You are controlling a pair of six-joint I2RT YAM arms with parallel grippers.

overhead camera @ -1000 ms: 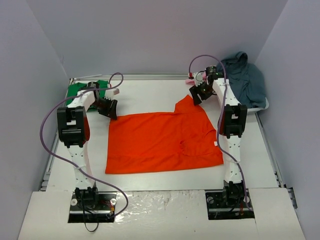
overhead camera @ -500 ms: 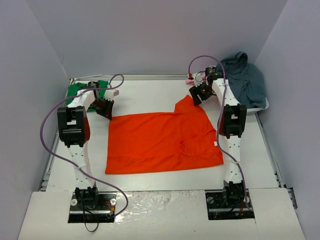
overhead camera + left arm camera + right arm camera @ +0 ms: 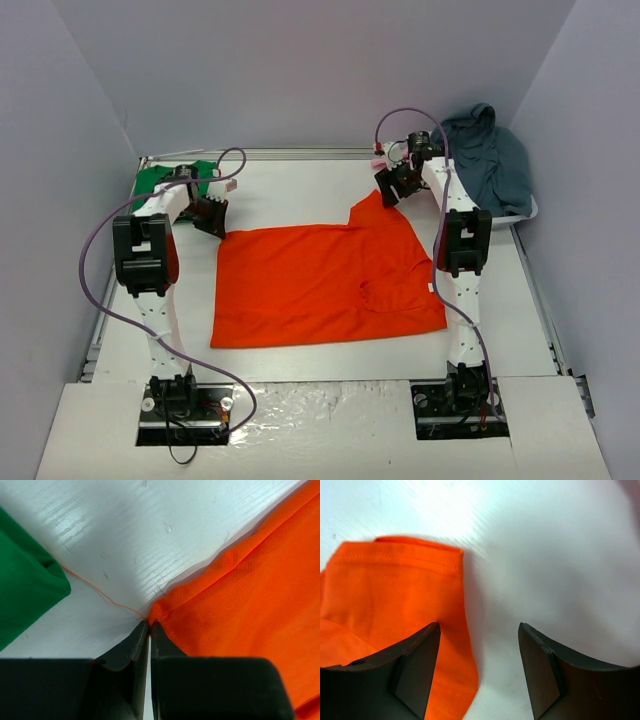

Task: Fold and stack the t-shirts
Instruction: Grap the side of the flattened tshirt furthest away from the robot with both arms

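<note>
The orange t-shirt (image 3: pixel 325 283) lies spread flat in the middle of the white table. The green t-shirt (image 3: pixel 162 180) sits folded at the back left corner. My left gripper (image 3: pixel 219 229) is at the orange shirt's back left corner; in the left wrist view its jaws (image 3: pixel 149 624) are shut, pinching the very tip of that corner (image 3: pixel 240 605), with the green shirt (image 3: pixel 25 580) off to the left. My right gripper (image 3: pixel 392 196) hovers open over the back right sleeve. In the right wrist view (image 3: pixel 480 626) the sleeve (image 3: pixel 395 595) lies under the left finger, and bare table shows between the fingers.
A grey-blue heap of cloth (image 3: pixel 490 160) rests in a white bin (image 3: pixel 524 213) at the back right. A small pink thing (image 3: pixel 380 158) lies at the back edge near the right gripper. A loose orange thread (image 3: pixel 100 592) trails across the table. Walls enclose the left, back and right sides.
My left gripper has shut at the orange shirt's corner and shifted slightly back and left. The right gripper has moved a little toward the back, staying open.
</note>
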